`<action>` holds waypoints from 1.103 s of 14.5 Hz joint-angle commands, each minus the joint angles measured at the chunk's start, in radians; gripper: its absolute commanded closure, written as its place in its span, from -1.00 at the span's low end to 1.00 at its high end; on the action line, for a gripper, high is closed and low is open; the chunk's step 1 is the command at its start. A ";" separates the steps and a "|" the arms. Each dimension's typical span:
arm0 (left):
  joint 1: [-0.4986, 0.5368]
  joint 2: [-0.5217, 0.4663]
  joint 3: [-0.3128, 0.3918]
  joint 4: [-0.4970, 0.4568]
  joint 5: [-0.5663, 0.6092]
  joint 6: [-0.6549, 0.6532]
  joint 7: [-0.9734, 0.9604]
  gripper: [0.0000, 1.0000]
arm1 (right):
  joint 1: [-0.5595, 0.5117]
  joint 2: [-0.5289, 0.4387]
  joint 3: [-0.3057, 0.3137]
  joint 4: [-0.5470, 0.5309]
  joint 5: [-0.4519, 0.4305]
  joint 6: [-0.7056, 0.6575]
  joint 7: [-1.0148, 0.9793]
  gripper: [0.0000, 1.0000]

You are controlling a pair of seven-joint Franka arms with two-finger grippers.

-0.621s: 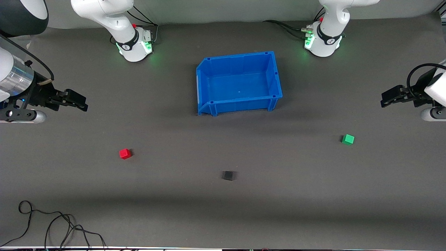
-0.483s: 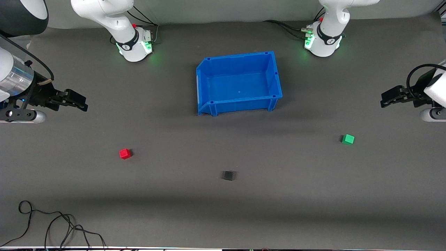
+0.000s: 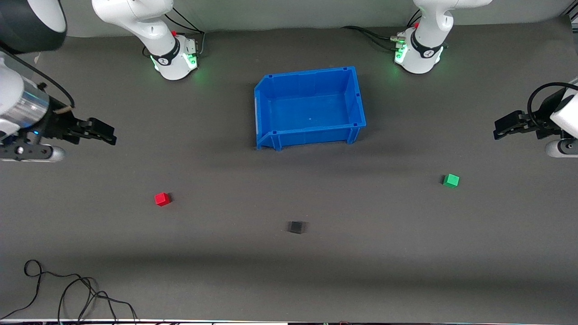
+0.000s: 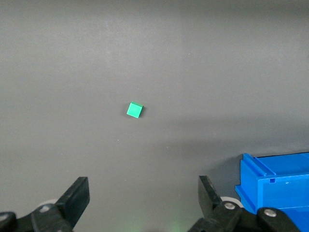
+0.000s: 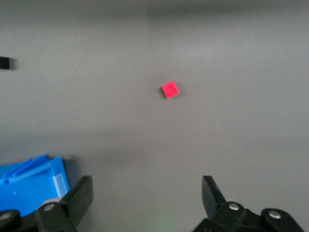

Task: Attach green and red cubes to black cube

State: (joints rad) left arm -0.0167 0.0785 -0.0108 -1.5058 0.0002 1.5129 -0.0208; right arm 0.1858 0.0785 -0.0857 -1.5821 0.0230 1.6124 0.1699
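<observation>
The red cube (image 3: pixel 162 199) lies on the grey mat toward the right arm's end; it also shows in the right wrist view (image 5: pixel 170 90). The green cube (image 3: pixel 451 180) lies toward the left arm's end and shows in the left wrist view (image 4: pixel 134 110). The black cube (image 3: pixel 296 227) lies between them, nearer the front camera; its edge shows in the right wrist view (image 5: pixel 4 63). My right gripper (image 3: pixel 107 135) is open and empty, up over the mat at its end of the table (image 5: pixel 145 193). My left gripper (image 3: pixel 498 128) is open and empty, over the mat at its end (image 4: pixel 143 193).
A blue bin (image 3: pixel 310 108) stands empty at the table's middle, farther from the front camera than the cubes; its corner shows in the left wrist view (image 4: pixel 275 186) and the right wrist view (image 5: pixel 29 181). A black cable (image 3: pixel 67 289) lies at the near edge.
My right gripper has moved slightly down. The left arm and the cubes have not moved.
</observation>
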 commanded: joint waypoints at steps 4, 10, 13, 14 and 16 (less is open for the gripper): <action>0.053 0.001 0.018 0.015 -0.006 -0.042 -0.221 -1.00 | -0.008 0.003 -0.020 -0.206 -0.011 0.259 0.022 -0.99; 0.220 0.032 0.020 -0.016 -0.156 -0.050 -0.552 -1.00 | -0.005 0.116 -0.108 -0.263 0.000 0.299 0.278 -0.99; 0.251 0.044 0.022 -0.065 -0.230 -0.033 -0.765 -1.00 | 0.040 0.211 -0.103 -0.259 0.009 0.363 0.587 -1.00; 0.267 0.062 0.022 -0.067 -0.274 -0.033 -0.848 -1.00 | 0.040 0.231 -0.103 -0.260 0.009 0.415 0.626 -1.00; 0.278 0.093 0.022 -0.085 -0.298 -0.004 -0.962 -1.00 | 0.034 0.254 -0.106 -0.268 0.012 0.474 0.679 -1.00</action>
State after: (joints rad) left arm 0.2455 0.1529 0.0180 -1.5705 -0.2676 1.4855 -0.8631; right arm 0.2247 0.3169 -0.1839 -1.8509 0.0230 2.0447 0.7780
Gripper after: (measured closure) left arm 0.000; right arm 0.000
